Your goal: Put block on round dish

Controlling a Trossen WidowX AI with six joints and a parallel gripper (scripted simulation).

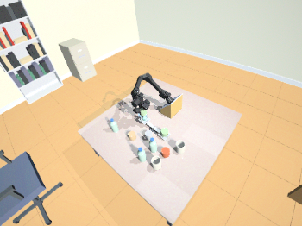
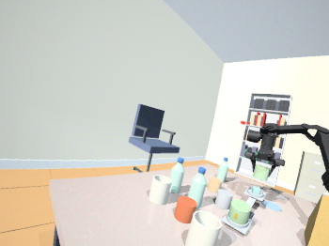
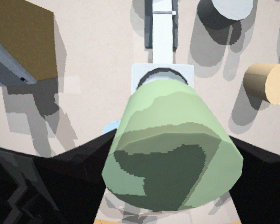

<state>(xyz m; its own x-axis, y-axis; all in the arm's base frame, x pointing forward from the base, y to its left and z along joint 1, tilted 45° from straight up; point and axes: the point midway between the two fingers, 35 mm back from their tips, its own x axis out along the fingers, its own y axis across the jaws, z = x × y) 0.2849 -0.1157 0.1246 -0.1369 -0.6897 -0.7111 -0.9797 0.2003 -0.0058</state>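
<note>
My gripper (image 1: 143, 109) (image 2: 262, 166) is shut on a pale green cup (image 1: 144, 112) (image 2: 261, 171) (image 3: 170, 150) and holds it in the air above the far end of the small balance (image 1: 152, 125) (image 3: 161, 31). A small light blue block (image 2: 256, 190) sits uncovered on that end pad, right under the raised cup; the cup hides it in the wrist view. The other green cup (image 1: 164, 131) (image 2: 240, 211) stands on the near end pad. The round light blue dish (image 2: 274, 207) (image 3: 111, 127) lies flat on the table just beside the balance.
Three bottles (image 2: 177, 175) (image 2: 197, 186) (image 2: 223, 169), white cups (image 2: 160, 189) (image 2: 204, 228), an orange cup (image 1: 166, 152) (image 2: 185, 208), a grey cup (image 2: 224, 198) and a tan cup (image 2: 214, 184) (image 3: 265, 83) crowd the table near the balance. A brown box (image 1: 173, 106) (image 3: 25, 35) stands by the arm's base.
</note>
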